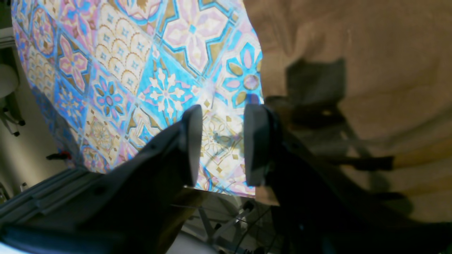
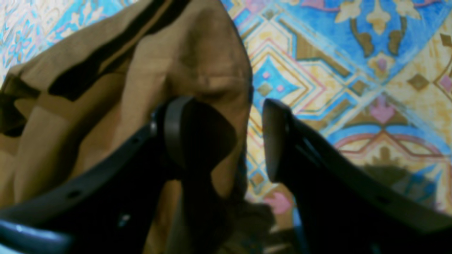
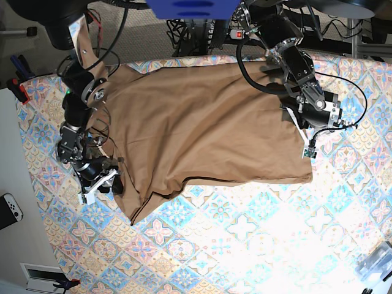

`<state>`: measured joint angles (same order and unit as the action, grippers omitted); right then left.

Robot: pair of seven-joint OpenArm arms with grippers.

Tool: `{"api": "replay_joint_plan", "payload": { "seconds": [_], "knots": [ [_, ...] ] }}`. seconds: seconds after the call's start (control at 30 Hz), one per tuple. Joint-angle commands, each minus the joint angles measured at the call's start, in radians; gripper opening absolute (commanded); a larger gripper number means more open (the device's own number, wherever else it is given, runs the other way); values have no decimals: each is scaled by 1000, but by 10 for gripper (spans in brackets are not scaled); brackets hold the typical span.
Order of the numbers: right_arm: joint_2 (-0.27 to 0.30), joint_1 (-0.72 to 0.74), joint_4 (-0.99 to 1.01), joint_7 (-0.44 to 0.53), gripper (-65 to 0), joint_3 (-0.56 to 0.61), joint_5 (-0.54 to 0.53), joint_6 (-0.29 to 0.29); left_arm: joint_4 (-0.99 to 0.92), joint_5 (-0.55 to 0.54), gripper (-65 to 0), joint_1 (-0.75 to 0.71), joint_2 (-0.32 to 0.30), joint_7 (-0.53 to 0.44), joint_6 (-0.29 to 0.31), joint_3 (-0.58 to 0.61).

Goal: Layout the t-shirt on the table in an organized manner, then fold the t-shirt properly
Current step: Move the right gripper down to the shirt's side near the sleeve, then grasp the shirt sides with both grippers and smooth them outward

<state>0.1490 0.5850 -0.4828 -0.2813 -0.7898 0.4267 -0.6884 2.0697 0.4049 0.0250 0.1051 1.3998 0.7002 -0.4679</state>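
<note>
Apparently, the brown t-shirt [image 3: 202, 135] lies rumpled, both tools [image 1: 223, 144] [image 2: 227, 141] gaping around nothing.

I record the plain soft-fabric t-shirt [image 3: 208, 135] as tan-caramel brown in the base view, a darker brown in my left wrist view, its folds shading to near-black in my right wrist view. The cloth-covered table [image 3: 257, 233] carries a diamond tile pattern: blue, pink and cream, with florals, star-like rosettes, cream scallops and olive-gold outlines, paler toward the near side in the base view. My own left gripper [image 1: 223, 146] and right gripper [image 2: 226, 137] read black to dark grey, unpatterned, at their fingers.
</note>
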Motion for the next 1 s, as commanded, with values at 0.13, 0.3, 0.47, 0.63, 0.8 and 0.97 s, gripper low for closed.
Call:
{"api": "replay_joint_plan", "payload": {
  "seconds": [0.13, 0.3, 0.47, 0.63, 0.8, 0.97],
  "knots": [
    [-4, 19, -3, -31, -469, 11, 30, -10, 15, 4, -454, 14, -5, -4, -2, 2],
    [-4, 19, -7, -31, -650, 97, 28, -10, 13, 4, -455, 14, -5, -4, -2, 2],
    [-4, 19, -7, -31, -650, 103, 27, -10, 13, 4, -456, 17, -5, -4, -2, 2],
    [-1, 19, -9, -20, -650, 102, 24, -10, 13, 4, -456, 28, -5, -4, -2, 2],
    [1, 23, -9, 12, -650, 102, 24, -10, -4, 4, -456, 31, -5, -4, -2, 2],
    [1, 28, -9, 64, -650, 102, 22, 19, -7, 4, -456, 29, -5, -4, -2, 2]
  ]
}}
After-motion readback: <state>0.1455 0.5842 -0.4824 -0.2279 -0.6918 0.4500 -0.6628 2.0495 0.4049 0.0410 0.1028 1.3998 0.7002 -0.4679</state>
